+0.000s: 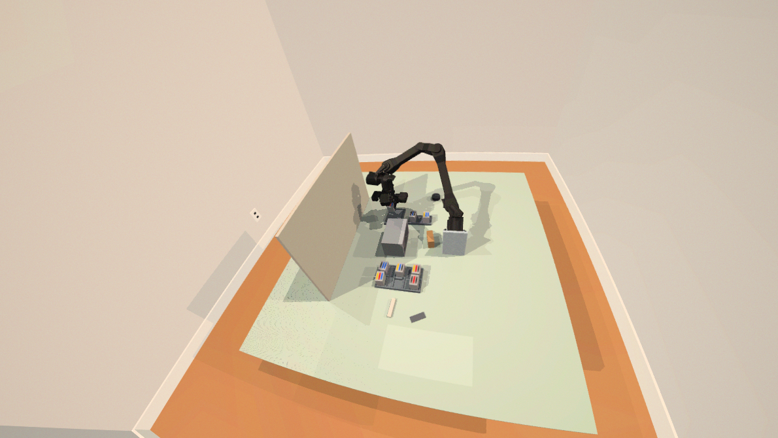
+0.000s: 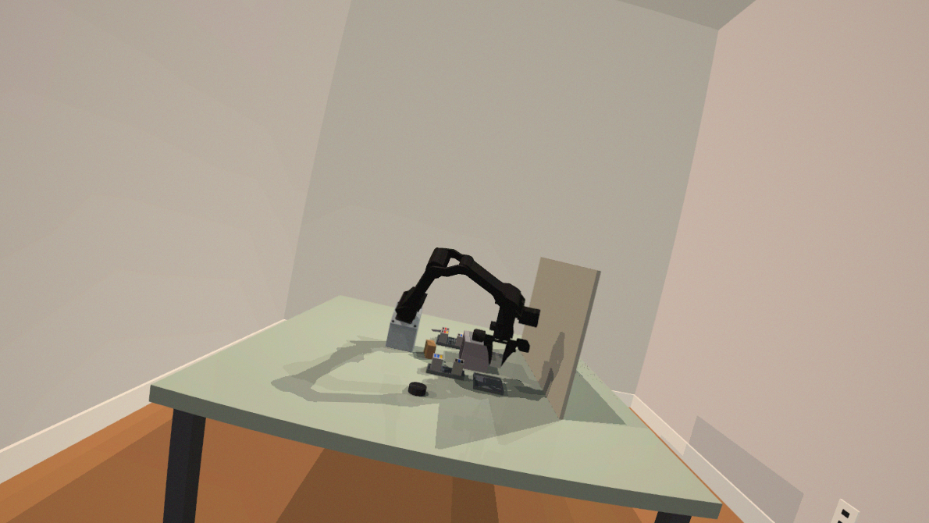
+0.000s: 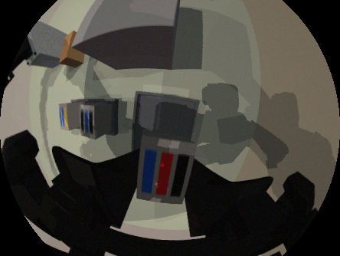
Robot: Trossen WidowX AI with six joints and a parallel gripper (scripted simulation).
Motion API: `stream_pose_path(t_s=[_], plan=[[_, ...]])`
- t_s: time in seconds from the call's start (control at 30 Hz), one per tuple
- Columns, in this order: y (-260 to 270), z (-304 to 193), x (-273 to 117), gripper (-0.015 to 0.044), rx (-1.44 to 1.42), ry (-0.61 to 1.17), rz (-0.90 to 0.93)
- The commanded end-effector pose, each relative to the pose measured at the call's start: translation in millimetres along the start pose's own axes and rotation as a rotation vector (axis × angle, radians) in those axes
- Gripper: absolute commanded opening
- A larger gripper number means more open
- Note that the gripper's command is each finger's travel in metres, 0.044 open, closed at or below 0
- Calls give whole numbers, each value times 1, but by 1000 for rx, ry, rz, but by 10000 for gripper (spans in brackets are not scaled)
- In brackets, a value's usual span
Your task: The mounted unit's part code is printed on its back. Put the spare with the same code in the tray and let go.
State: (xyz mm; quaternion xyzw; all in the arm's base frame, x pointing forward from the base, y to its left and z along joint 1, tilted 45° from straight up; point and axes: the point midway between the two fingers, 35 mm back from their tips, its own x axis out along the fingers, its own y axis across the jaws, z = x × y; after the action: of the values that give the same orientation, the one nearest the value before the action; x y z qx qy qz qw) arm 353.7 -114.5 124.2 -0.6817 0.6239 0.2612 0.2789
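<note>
Wrist view shows the gripper (image 3: 164, 198) clamped on a spare module (image 3: 164, 172), a small grey block whose face carries three stripes: blue, red, black. It hangs just above a dark grey tray (image 3: 165, 113) with a raised rim, and the module's upper edge overlaps the tray's near rim in this view, so release looks close but not yet due.

By its look the block should handle as a stiff, light, hard-sided piece, unlikely to deform or break under the fingers. Its flat side walls are the sensible place to grip, which is how the jaws appear to hold it now, leaving the striped face readable. Smooth faces may slip a little (I cannot judge friction from these pictures), so a low, level release seems wiser than a drop.

Counts, from the top view: one mounted unit (image 1: 395, 237), a large grey box near the tilted beige panel (image 1: 326, 223); one rack (image 1: 399, 276) holding five striped spares with one slot apparently bare; two more striped spares (image 1: 420, 216) on a small stand beside the tray; one held module; one tray.

Elsewhere lie one orange block (image 1: 430, 238), one black puck (image 1: 435, 197), one pale stick (image 1: 390, 307) and one dark flat tile (image 1: 417, 317). The unit's back code is not legible here.
</note>
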Motion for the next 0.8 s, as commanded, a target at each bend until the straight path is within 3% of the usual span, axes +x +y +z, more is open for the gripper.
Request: stream_pose_path(t_s=[0.0,0.77], plan=[[1,1,4,0,-6,-4,0],[4,0,25,0,-6,1,0]])
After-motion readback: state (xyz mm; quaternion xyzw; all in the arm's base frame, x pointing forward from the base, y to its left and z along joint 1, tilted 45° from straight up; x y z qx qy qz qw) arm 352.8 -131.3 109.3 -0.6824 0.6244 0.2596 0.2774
